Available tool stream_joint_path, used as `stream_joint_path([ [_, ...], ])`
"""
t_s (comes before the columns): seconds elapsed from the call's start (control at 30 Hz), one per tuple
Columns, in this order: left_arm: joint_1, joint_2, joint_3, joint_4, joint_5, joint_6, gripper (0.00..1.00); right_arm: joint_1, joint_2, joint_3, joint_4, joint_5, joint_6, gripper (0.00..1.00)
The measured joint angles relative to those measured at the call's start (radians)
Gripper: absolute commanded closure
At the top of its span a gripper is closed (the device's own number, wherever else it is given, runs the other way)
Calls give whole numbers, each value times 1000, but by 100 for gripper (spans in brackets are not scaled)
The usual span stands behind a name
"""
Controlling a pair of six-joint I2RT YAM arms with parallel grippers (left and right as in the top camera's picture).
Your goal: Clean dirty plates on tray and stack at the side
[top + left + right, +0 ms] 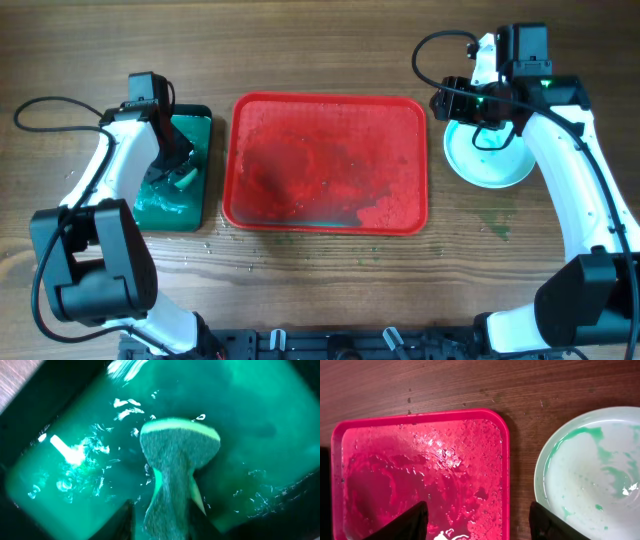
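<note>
Left gripper point(166, 521): dark fingers pressed onto the waist of a sponge point(177, 450), squeezing it narrow. The sponge has a coarse grey scouring face, a pale green foam edge and a rounded head. It sits in a rectangular basin point(170, 212) of cloudy green water flecked with foam.

Right gripper point(477, 526): fingers point(405, 522) spread wide and holding nothing. It hangs over the gap between tray and plate.

Tray point(420, 475): red plastic, rectangular with rounded corners and a raised rim, its floor beaded with water.

Plate point(590, 475): round, white and glossy, streaked with green liquid. It lies on the wooden table point(470, 385), just beside the tray's right edge and not touching it.
</note>
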Motion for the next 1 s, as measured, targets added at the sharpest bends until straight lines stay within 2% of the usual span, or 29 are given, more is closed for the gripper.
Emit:
stream_joint_path([
  [0.1, 0, -1, 0, -7, -5, -5, 18, 0, 0, 0, 0, 0, -24, 31],
  [0.13, 0, -7, 2, -32, -4, -4, 2, 0, 0, 0, -10, 0, -40, 30],
  [0.23, 0, -120, 21, -60, -5, 0, 0, 0, -7, 45, -107, 17, -77, 27],
  [0.27, 0, -216, 32, -60, -4, 0, 0, 0, -21, 76, -136, 32, -81, 23],
  [0.3, 0, -267, 39, -59, -4, 1, 0, 0, -55, 117, -186, 61, -82, 16],
  [0.33, 0, -340, 50, -60, -4, 0, 0, 0, -104, 153, -217, 86, -87, 1],
  [0.57, 0, -385, 55, -61, -4, 0, 0, 0, -541, 230, -330, 141, -95, 0],
  [0.77, 0, -385, 55, -61, -4, 0, 0, 0, -657, 231, -393, 152, -98, 0],
  [0.83, 0, -385, 55, -60, -4, 0, 0, 0, -660, 226, -349, 159, -98, 0],
  [0.9, 0, -385, 55, -61, -4, 0, 0, 8, -676, 159, -169, 159, -99, 0],
  [1.0, 0, -385, 55, -63, -3, 0, 0, 11, -775, -132, 171, 148, -119, 0],
])
